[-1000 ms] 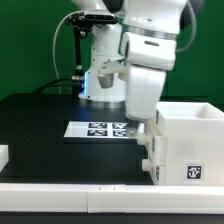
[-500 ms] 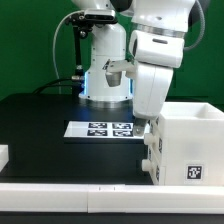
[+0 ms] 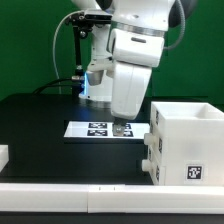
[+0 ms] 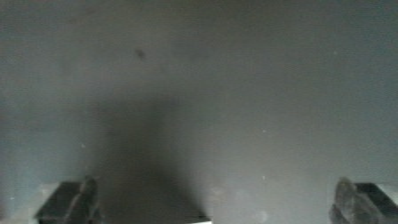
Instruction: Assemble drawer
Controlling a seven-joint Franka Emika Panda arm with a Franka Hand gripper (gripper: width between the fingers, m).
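The white drawer housing (image 3: 186,142) stands at the exterior view's right, with a black-and-white tag on its front and round knobs (image 3: 150,160) on the side facing the arm. My gripper (image 3: 122,127) hangs low over the table in front of the marker board (image 3: 95,129), just left of the housing and apart from it. In the wrist view my gripper (image 4: 217,205) is open: the two fingertips (image 4: 68,203) stand far apart with nothing between them, over a blurred grey surface.
A small white part (image 3: 3,155) lies at the exterior view's left edge. A white ledge (image 3: 70,193) runs along the table's front. The robot's base (image 3: 100,80) and cables stand behind the marker board.
The arm has swung toward the exterior view's left, away from the drawer housing's side, and now hangs over the table in front of the marker board. The housing has not moved.
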